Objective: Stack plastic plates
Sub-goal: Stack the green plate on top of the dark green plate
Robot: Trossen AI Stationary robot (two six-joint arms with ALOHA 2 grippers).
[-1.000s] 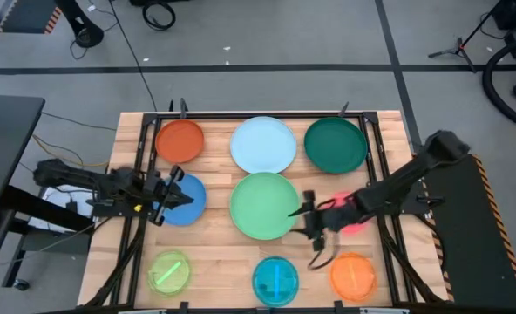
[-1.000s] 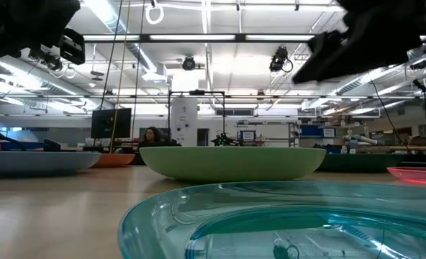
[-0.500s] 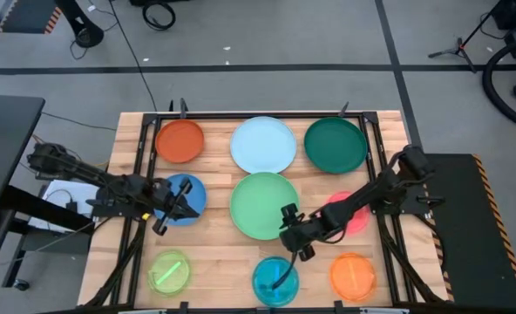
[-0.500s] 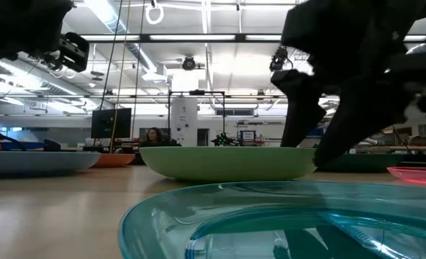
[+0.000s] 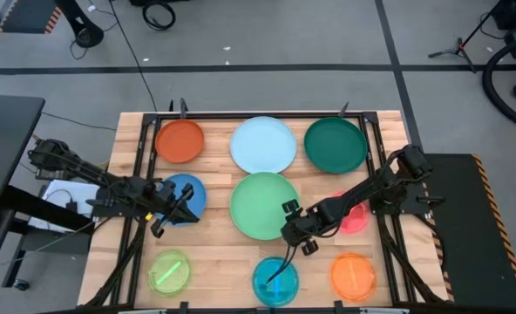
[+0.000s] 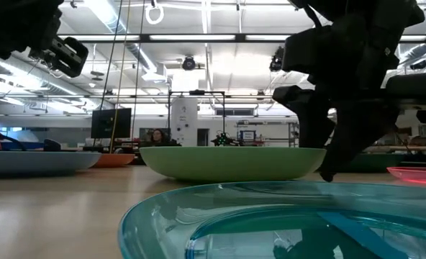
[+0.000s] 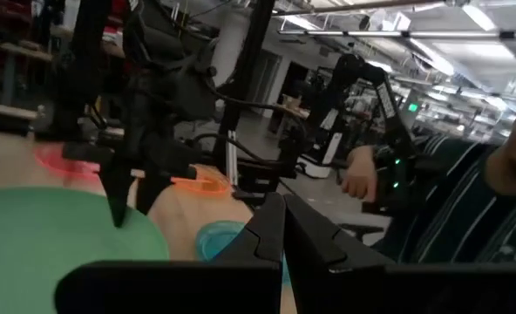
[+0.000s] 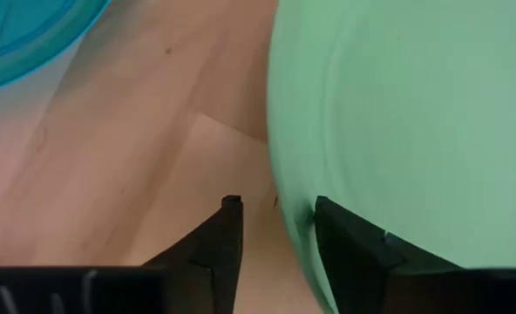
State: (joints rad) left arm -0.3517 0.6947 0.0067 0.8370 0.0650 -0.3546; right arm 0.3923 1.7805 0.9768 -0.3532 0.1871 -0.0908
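Note:
Nine plastic plates lie flat on the wooden table, the light blue and light green ones touching. In the far row are orange-red (image 5: 180,140), light blue (image 5: 263,144) and dark green (image 5: 336,145). The middle row has blue (image 5: 191,187), light green (image 5: 260,205) and pink-red (image 5: 352,216). Lime (image 5: 169,271), cyan (image 5: 275,281) and orange (image 5: 353,275) are nearest. My right gripper (image 5: 291,230) is open, low at the light green plate's right near rim (image 8: 284,196), one finger over the plate and one over the wood. My left gripper (image 5: 178,209) is shut and hovers above the blue plate's near right part. My right gripper (image 8: 275,205) straddles the light green plate's rim from above, pointing down. One finger (image 8: 345,235) is over the plate's inside and the other (image 8: 227,231) over bare wood. I cannot tell whether either finger touches the plate, which lies flat on the table.
A black metal frame (image 5: 376,166) runs along the table's sides and far edge. Bare wood shows between most of the plates, with a strip between the light green and cyan plates (image 8: 153,148). Beyond the table, a person (image 7: 502,201) shows in the left wrist view.
My right gripper has moved down, ending at the light green plate's right near rim; in the last half second it barely shifted. My left gripper drifted slightly toward the near edge over the blue plate. No plate has moved.

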